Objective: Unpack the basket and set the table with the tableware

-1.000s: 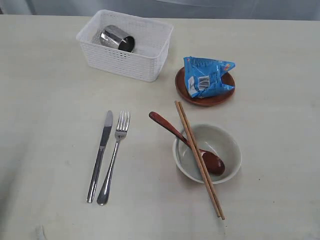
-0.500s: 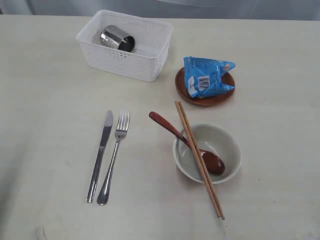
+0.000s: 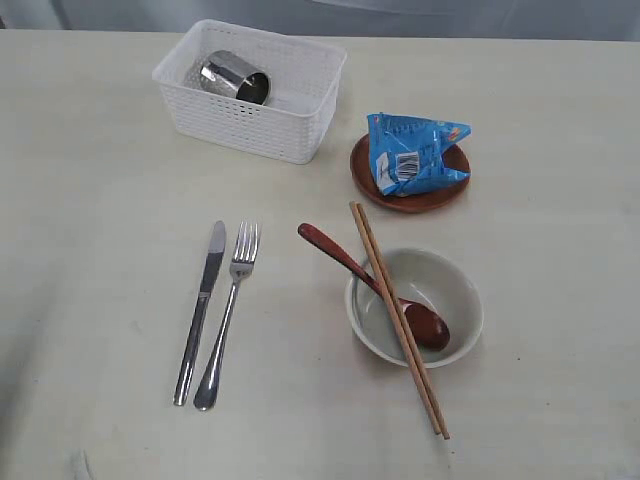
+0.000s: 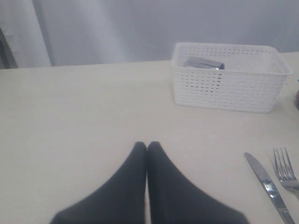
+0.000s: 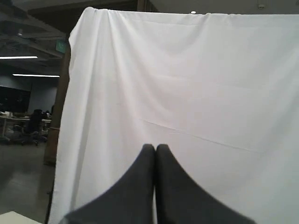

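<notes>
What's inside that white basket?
One steel cup lies on its side in the basket, toward its left end. The rest of the floor that shows looks bare. The spot beneath the cup is covered, so nothing can be told there.

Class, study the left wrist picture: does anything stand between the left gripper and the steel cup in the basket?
Only the near lattice wall of the basket. The steel cup lies on its side behind it, so the shut left gripper would likely have to come in over the rim. Nothing else lies between them.
</notes>
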Available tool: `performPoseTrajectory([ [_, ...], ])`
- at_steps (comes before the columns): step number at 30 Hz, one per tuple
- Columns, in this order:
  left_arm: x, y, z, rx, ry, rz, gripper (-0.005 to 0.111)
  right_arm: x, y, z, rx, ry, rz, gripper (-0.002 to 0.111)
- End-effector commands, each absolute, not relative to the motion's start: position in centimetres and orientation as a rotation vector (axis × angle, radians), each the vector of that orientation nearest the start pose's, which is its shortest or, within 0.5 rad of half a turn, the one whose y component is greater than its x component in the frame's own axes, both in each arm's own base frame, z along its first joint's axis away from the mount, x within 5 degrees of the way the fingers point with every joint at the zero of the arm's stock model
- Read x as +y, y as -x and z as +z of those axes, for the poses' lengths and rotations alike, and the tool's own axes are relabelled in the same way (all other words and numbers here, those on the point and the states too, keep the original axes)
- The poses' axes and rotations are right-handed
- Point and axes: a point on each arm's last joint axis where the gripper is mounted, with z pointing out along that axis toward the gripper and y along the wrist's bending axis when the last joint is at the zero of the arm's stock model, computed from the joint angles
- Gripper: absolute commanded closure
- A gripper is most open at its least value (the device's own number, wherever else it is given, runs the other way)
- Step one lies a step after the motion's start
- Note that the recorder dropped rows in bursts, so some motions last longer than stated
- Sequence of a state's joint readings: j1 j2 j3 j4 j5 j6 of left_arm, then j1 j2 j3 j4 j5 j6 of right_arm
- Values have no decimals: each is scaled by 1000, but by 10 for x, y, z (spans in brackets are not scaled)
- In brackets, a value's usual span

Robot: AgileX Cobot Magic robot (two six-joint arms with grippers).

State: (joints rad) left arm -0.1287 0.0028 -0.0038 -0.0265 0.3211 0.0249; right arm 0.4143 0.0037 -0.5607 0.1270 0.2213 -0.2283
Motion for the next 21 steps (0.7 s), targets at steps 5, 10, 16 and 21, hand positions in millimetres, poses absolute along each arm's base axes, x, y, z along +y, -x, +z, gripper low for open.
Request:
performPoseTrajectory([
  [5, -8, -53, 184, 1800, -120, -100, 107, 3, -8, 340, 1111, 376, 83, 109],
  [10, -8, -53, 184, 1800, -120, -100, 107, 7, -26, 306, 1233, 345, -18, 109],
  [16, -8, -53, 184, 1800, -120, -100, 107, 4, -51, 234, 1487, 241, -109, 109],
  [21, -8, -53, 184, 1800, -120, -100, 107, 4, -55, 187, 1756, 209, -53, 109],
])
